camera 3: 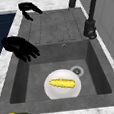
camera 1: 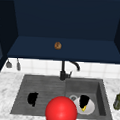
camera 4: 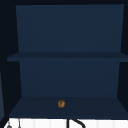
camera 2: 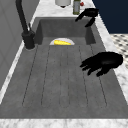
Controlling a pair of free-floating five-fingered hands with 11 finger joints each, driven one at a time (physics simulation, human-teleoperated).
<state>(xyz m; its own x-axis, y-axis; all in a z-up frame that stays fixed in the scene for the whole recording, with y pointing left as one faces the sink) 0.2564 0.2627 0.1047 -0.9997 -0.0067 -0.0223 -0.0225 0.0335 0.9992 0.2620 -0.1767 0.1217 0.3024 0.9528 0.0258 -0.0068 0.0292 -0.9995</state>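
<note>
We face a dark grey sink [camera 1: 27, 79] set into a pale marbled tabletop [camera 1: 4, 86], its left half a ribbed drainboard [camera 2: 65, 75] and its right half a deeper basin [camera 3: 37, 75]. A black faucet [camera 1: 63, 71] rises at the back, before a wall of white tiles [camera 1: 95, 70]. Above hangs an open navy wall cabinet [camera 4: 67, 32] with shelves [camera 4: 65, 57]. Beside the counter we see navy fronts [camera 2: 112, 15] and a checkered floor [camera 2: 121, 42].

Even, flat simulated light, soft blur throughout, dim dark cabinet interior, faint shadows, no glare
</note>
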